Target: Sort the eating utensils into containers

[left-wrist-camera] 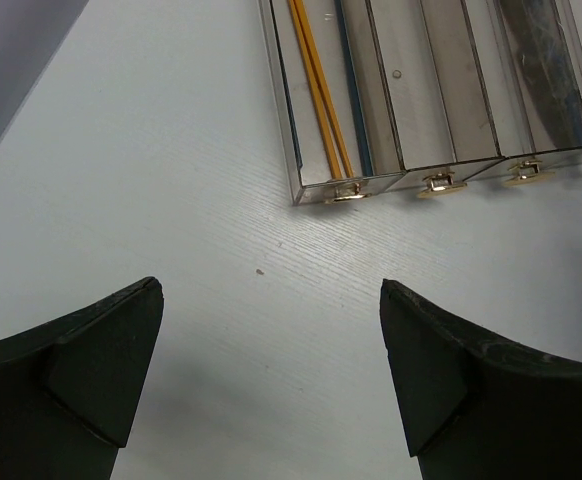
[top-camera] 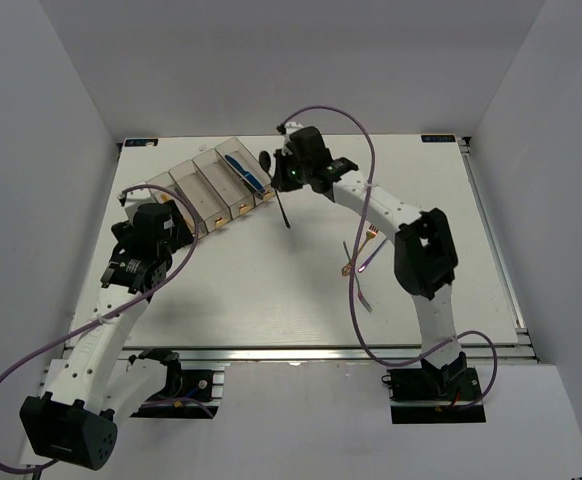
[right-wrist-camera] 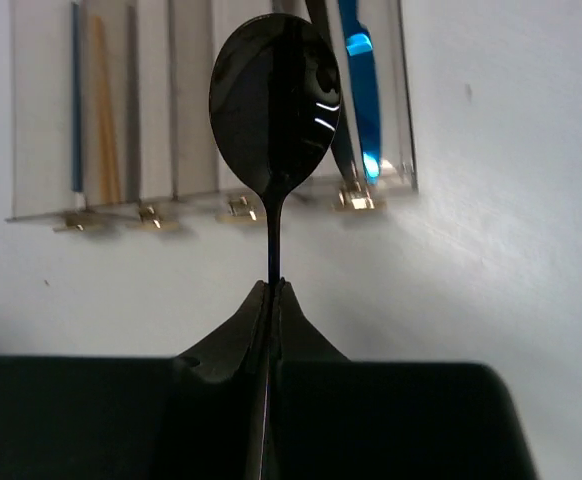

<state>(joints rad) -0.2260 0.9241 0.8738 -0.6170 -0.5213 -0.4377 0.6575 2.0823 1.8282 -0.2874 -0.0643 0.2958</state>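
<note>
My right gripper (right-wrist-camera: 276,287) is shut on the neck of a black spoon (right-wrist-camera: 276,100) and holds it above the table just in front of the containers (right-wrist-camera: 171,196). In the top view the spoon (top-camera: 282,210) hangs from the right gripper (top-camera: 276,183), bowl toward the bins (top-camera: 197,189). A blue knife (right-wrist-camera: 361,80) lies in the rightmost bin and wooden chopsticks (right-wrist-camera: 106,110) in the leftmost. My left gripper (left-wrist-camera: 271,300) stands open over bare table, short of the bins' (left-wrist-camera: 441,150) tagged ends, with nothing between its fingers.
A gold fork (top-camera: 359,255) and a few other slim utensils lie loose on the table beside the right arm's elbow. The white table (top-camera: 271,290) is walled on the left, back and right.
</note>
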